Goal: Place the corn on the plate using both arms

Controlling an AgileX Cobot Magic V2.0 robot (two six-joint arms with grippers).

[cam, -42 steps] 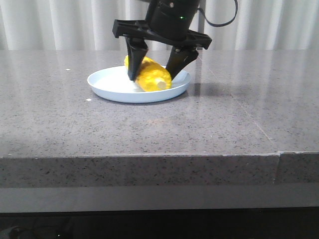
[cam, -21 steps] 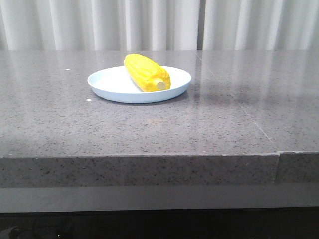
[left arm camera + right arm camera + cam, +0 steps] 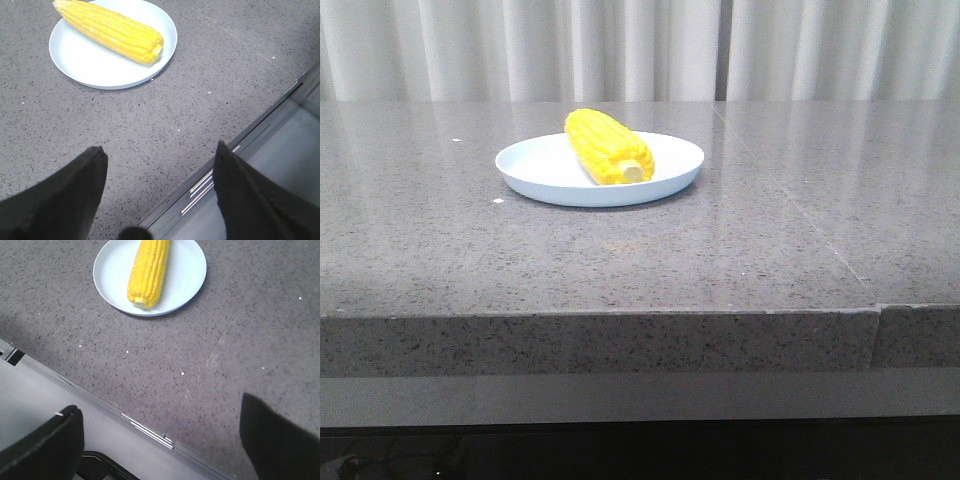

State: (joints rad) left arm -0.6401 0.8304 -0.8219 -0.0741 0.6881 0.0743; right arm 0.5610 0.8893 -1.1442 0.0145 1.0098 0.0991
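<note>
- Yellow corn [image 3: 608, 147] lies on its side on the plate [image 3: 535, 172], slanting across it, with the pale cut end facing the front edge of the worktop [image 3: 740, 250] and the tapered tip reaching the plate's far rim.
- Pale blue-white and shallow, the plate sits flat on the grey speckled stone worktop, left of centre in the front view; nothing else is on it.
- Neither arm shows in the front view; only the white pleated curtain [image 3: 640, 50] hangs behind the worktop.
- From the left wrist view, the left gripper [image 3: 159, 162] hangs above the near edge of the worktop, well apart from the plate, its two dark fingers [image 3: 75, 190] spread wide with nothing between them.
- From the right wrist view, the right gripper [image 3: 161, 422] is likewise above the worktop's edge, far from the corn, its fingers [image 3: 272, 440] wide apart and holding nothing.
- Both wrist views show part of the plate with the cob resting inside its rim.
</note>
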